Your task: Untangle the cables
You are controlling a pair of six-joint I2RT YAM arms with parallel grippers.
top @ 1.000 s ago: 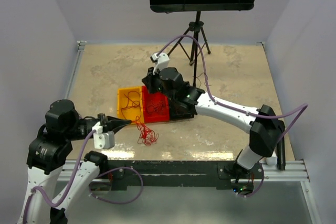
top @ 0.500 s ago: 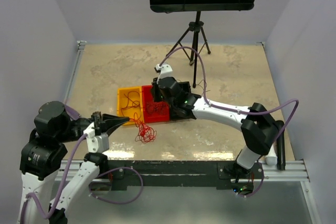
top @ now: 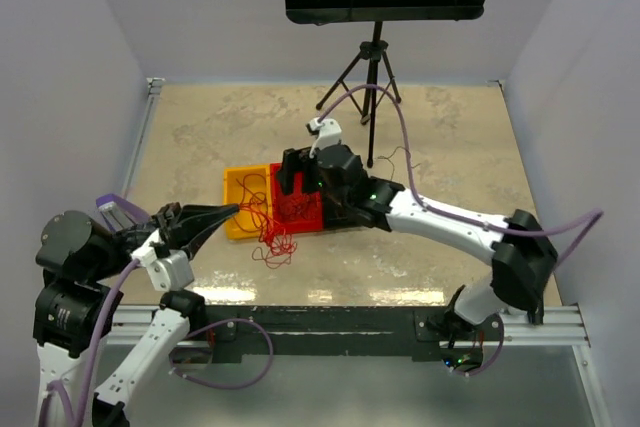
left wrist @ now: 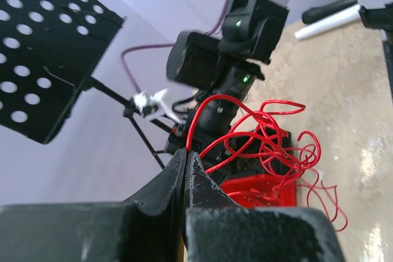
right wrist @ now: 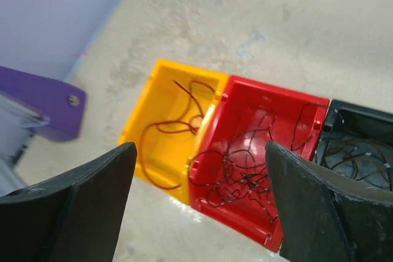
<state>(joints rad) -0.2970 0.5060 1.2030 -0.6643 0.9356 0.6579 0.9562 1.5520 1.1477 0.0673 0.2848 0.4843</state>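
1. Top external: shows left gripper (top: pixel 232 210) clamped shut on a strand of the red cables (top: pixel 275 242). Clump trailing from its tip rightward and down onto the table (top: pixel 200 137), just in front of the yellow bin (top: pixel 240 197) and red bin (top: pixel 300 212). Puts right gripper (top: pixel 292 182) over the red bin, jaws spread, holding nothing, clump near on its base-ward side.
2. Left wrist: confirms the pinch at left gripper (left wrist: pixel 186 154), one red strand in it. Red cables (left wrist: pixel 264 136) fanning off to the right, long axis roughly across the fingers.
3. Right wrist: shows fingers (right wrist: pixel 73 207) wide apart around right gripper (right wrist: pixel 199 148), nothing between. Below: dark cables (right wrist: pixel 236 173) in red bin (right wrist: pixel 276 90), more in yellow bin (right wrist: pixel 159 72) and black bin (right wrist: pixel 344 111). No red clump visible here. Probably needs right gripper drawn back toward the left tip to take a loop.
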